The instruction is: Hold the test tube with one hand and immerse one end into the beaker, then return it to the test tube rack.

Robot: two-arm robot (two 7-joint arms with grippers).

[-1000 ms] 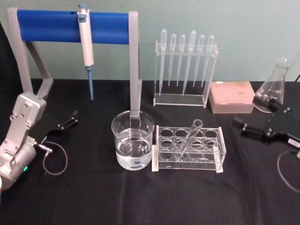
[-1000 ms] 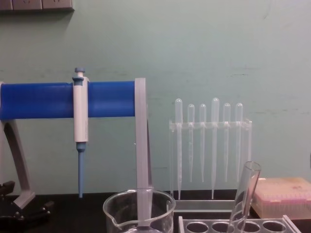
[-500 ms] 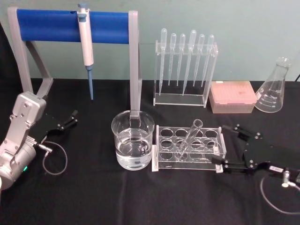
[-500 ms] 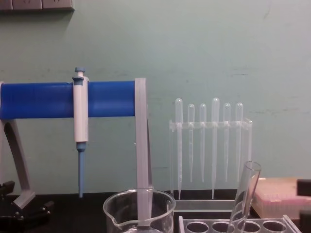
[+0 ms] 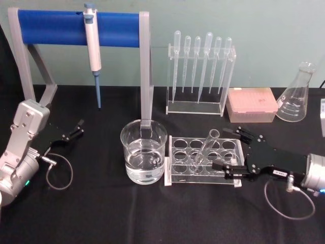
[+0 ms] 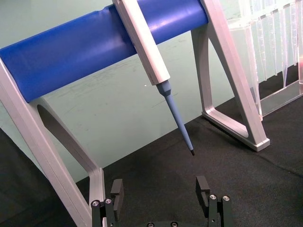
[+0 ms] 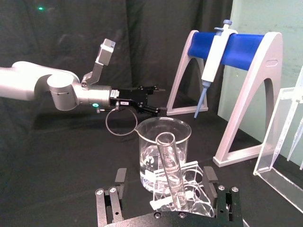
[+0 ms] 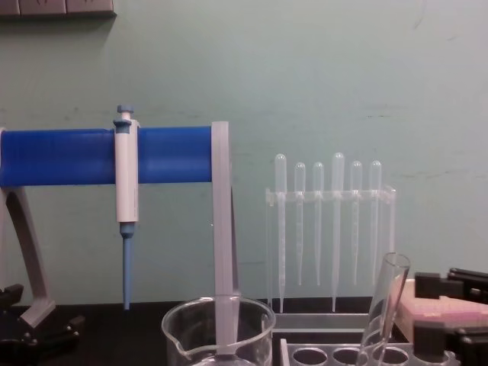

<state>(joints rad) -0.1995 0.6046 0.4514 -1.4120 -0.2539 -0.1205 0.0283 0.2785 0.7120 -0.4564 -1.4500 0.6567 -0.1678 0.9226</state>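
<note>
Right gripper [image 5: 231,151], jaws open at the leaning test tube's [image 5: 204,150] 3 o'clock, may shove it against the rack [image 5: 234,176] if it closes off-centre; left gripper [image 5: 71,131] idles open at the beaker's [image 5: 143,133] 9 o'clock.

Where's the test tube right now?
Head view, centre-right: the test tube leans in the rack, right of the beaker, with the open right pincer just beside it.

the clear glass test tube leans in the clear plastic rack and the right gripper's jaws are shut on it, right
No: the right gripper is open. The right wrist view shows its jaws spread wide, not touching the clear glass test tube, which does lean in the clear plastic rack. The left gripper sits parked at the table's left.
</note>
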